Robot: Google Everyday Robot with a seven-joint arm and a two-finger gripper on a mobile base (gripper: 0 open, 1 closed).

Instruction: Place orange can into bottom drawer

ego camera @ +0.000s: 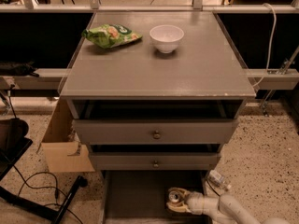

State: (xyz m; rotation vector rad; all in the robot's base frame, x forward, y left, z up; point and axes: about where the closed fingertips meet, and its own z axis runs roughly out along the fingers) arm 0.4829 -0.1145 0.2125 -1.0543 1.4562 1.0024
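Note:
The orange can [175, 198] shows its silver pull-tab top at the bottom centre of the camera view, upright inside the open bottom drawer [135, 195]. The drawer is pulled out below the two upper knobbed drawers, with a flat dark grey floor. My gripper [176, 202] comes in from the lower right on a white arm and is opening around the can, with pale fingers [178, 208] wrapped around its sides, low over the right part of the drawer floor.
A green chip bag [110, 35] and a white bowl [166, 38] sit on the cabinet top [159, 71]. A cardboard box [63, 146] stands left of the cabinet. Black cables [44, 190] and a stand base lie at lower left. A small bottle [218, 179] lies on the floor at right.

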